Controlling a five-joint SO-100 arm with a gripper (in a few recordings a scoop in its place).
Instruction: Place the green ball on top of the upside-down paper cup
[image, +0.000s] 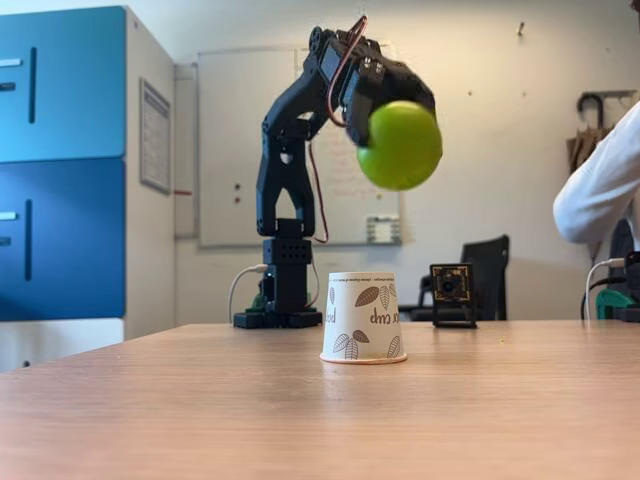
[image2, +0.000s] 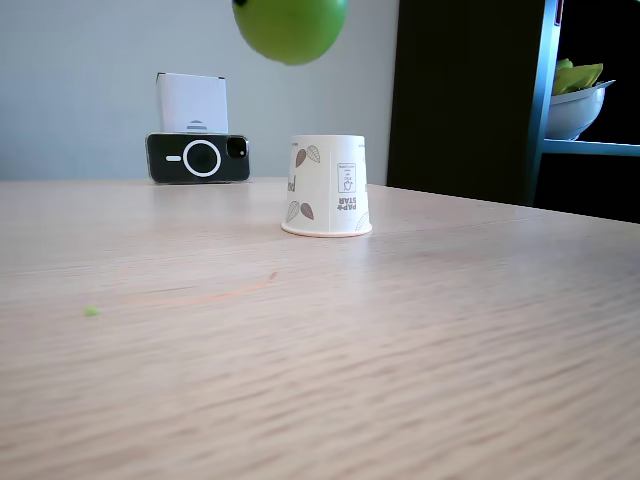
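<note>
- Carrying the green ball (image: 400, 145) through the air is the step in hand; the end effector (image: 385, 110) is closed around its upper rear, fingers spread only as far as the ball's width.
- Ball position: well above the tabletop (image: 200, 400), higher than the upside-down paper cup (image: 362, 317) and offset slightly to the right of it in this fixed view; in the other fixed view the ball sits up and to the left of the cup.
- Next move, by my judgement: centre the ball over the cup's flat base, lower until it touches, then open.
- Margin is small, since the ball looks wider than the base and could roll off.
- Open room: bare tabletop surrounds the cup; a phone (image2: 198, 158) and a small camera (image: 452, 293) stand well behind.
</note>
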